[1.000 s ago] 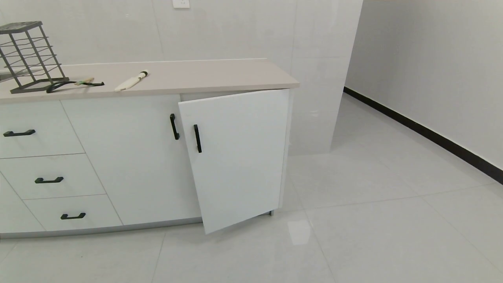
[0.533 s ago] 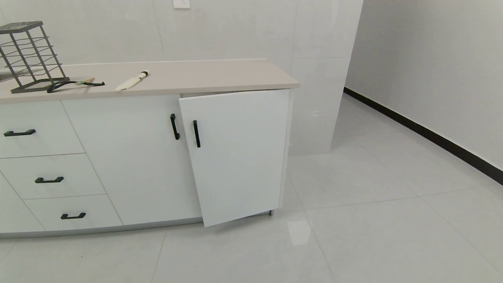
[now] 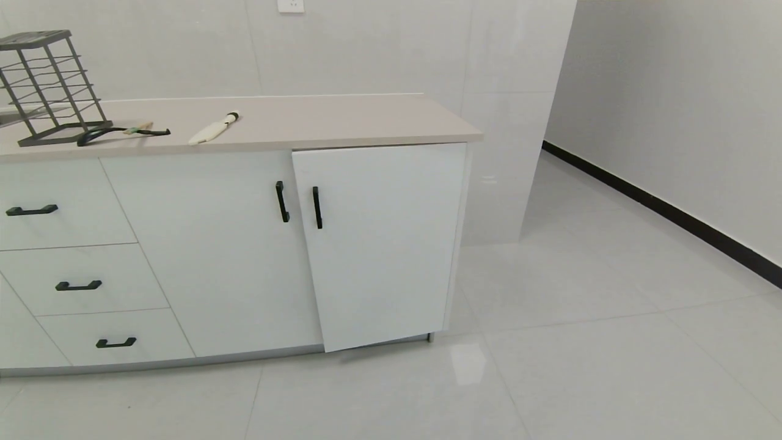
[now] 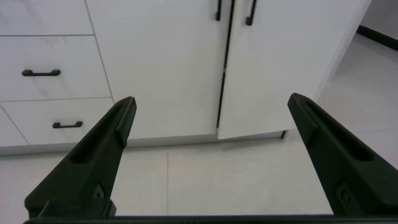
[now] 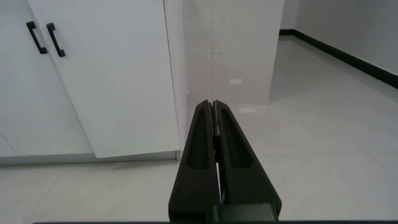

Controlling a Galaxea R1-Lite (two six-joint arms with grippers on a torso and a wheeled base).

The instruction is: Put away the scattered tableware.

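My left gripper [image 4: 211,102]: spread wide, empty.
My right gripper [image 5: 213,106]: pressed together, empty.
Change: cabinet door [image 3: 385,244] has swung nearly closed.

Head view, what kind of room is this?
Probably a kitchen: white cabinets with drawers under a beige countertop, a wire rack and a few utensils on top, and glossy tiled walls.

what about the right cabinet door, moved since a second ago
Yes. The right cabinet door swung toward shut: its free edge, earlier standing out from the countertop, now sits nearly flush beneath it.
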